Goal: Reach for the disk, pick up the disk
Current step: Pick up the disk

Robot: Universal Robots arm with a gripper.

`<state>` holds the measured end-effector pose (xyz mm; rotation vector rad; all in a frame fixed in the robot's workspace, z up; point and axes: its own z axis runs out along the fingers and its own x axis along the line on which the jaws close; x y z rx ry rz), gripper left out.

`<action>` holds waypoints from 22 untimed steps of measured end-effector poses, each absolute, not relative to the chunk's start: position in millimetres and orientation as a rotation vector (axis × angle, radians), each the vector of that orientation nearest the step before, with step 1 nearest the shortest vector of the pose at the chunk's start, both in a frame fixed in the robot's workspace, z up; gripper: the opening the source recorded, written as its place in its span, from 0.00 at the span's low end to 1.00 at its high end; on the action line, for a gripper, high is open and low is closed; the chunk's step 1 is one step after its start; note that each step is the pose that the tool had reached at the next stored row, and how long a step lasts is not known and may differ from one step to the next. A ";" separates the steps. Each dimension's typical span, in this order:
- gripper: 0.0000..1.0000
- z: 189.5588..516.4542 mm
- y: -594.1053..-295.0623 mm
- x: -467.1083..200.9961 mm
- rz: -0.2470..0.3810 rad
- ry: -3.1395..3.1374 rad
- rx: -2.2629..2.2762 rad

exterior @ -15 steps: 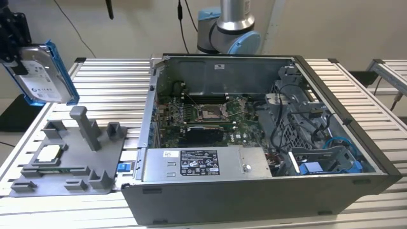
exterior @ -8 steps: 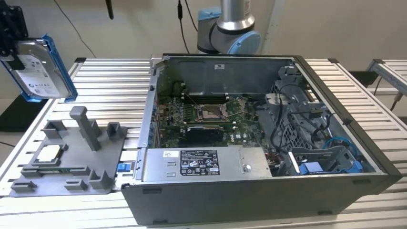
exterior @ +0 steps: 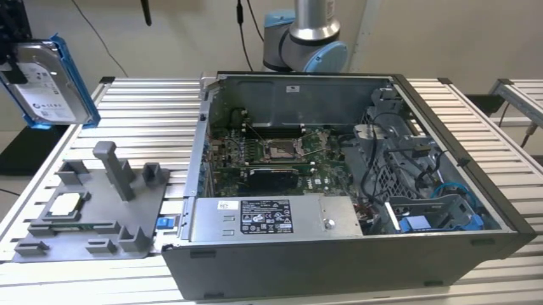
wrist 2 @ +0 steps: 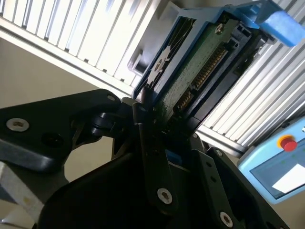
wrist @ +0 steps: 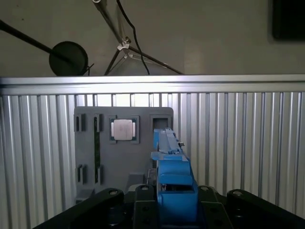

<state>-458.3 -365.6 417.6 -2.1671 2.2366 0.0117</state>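
Closest to the lens we had the tool (wrist 2: pixel 155 119), its black fingers (wrist 2: pixel 151 152) clamped tight on one end of the disk (wrist 2: pixel 198 67) in the second wrist view, so the pick looked done to us. From the exterior view the disk (exterior: pixel 44 82) hung on edge at the exterior view's left. It was well clear of the counter (exterior: pixel 144 108) and up above the grey fixture (exterior: pixel 93 216) with the small square chip (exterior: pixel 66 203) in it.

Handling-wise, we figured it was stiff and dense for its size, with a metal body and smooth faces that could slip, and no fan of knocks. Green board and connector pins were bare on one face. So we'd say grip across the flat faces near an end, or on the blue bracket (wrist: pixel 174 176), off the pins.

Counter was ribbed aluminium slats, fairly shiny. An open computer case (exterior: pixel 339 267) sat near the fixture, with the arm base (exterior: pixel 306 38) behind it. Room was a plain beige wall (wrist: pixel 214 38) with cables, plus a blue pendant (wrist 2: pixel 279 164) past the counter's edge.
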 end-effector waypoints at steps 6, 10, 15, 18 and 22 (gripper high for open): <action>0.00 427.9 -365.6 -458.3 0.012 2.237 -2.167; 0.00 435.1 -365.6 -458.3 0.012 2.237 -2.167; 0.00 444.1 -365.6 -458.3 0.012 2.237 -2.167; 0.00 448.9 -365.6 -458.3 0.012 2.236 -2.167; 0.00 455.2 -365.6 -458.3 0.012 2.237 -2.167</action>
